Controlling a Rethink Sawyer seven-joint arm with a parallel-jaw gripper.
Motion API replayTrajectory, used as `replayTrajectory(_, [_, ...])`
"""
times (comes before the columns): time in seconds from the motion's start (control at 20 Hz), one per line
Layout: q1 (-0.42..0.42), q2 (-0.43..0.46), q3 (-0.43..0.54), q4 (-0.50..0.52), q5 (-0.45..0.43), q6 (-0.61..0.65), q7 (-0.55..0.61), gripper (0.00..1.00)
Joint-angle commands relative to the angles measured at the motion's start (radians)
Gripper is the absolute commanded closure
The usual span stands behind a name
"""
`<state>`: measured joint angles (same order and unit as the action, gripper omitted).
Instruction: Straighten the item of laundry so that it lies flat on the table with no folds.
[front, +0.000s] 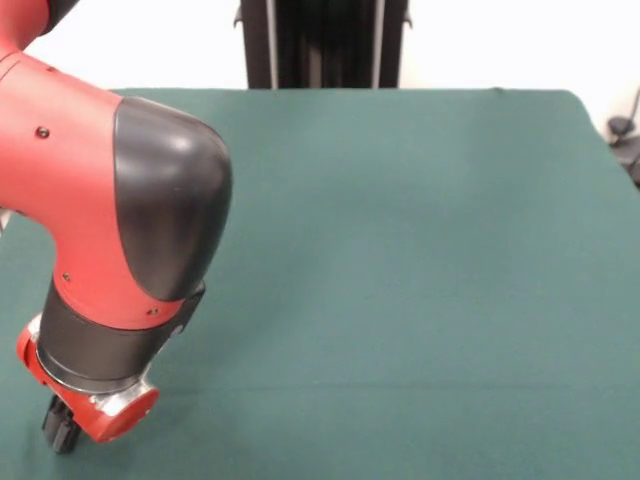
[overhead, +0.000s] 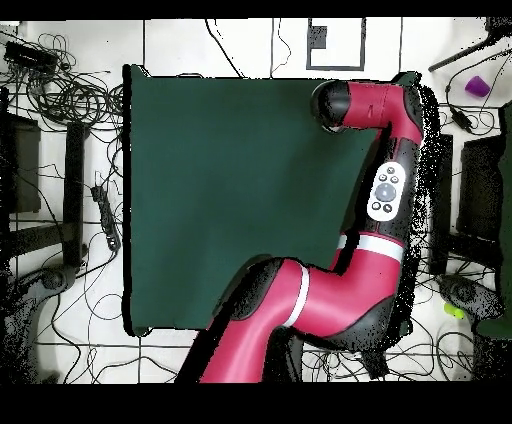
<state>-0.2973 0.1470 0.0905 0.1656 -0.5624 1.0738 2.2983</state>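
Observation:
The item of laundry shows in neither view. The table (front: 420, 260) is a wide stretch of plain dark green cloth, and it fills the middle of the overhead view (overhead: 220, 190). My gripper (front: 58, 428) hangs low over the table's near left part in the front view, and only a small black piece shows beneath the red wrist ring. From overhead, the arm's black and red wrist (overhead: 335, 103) covers the gripper near the table's top right corner. Whatever lies under the wrist is hidden.
The red arm (overhead: 385, 190) runs along the table's right edge in the overhead view and bulks large at the left of the front view (front: 110, 200). Tangled cables (overhead: 70, 90) lie on the floor around the table. A purple object (overhead: 477, 85) sits on the floor.

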Motion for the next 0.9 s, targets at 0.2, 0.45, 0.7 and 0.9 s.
replayTrajectory(0.2, [0.000, 0.051, 0.094, -0.029, -0.009, 0.331, -0.359, 1.00])
replayTrajectory(0.45, [-0.004, 0.061, 0.096, -0.020, 0.000, 0.324, -0.304, 1.00])
replayTrajectory(0.7, [-0.002, 0.058, 0.081, 0.004, 0.008, 0.225, -0.333, 1.00])
replayTrajectory(0.9, [-0.003, 0.044, 0.066, 0.032, 0.020, 0.191, -0.313, 1.00])
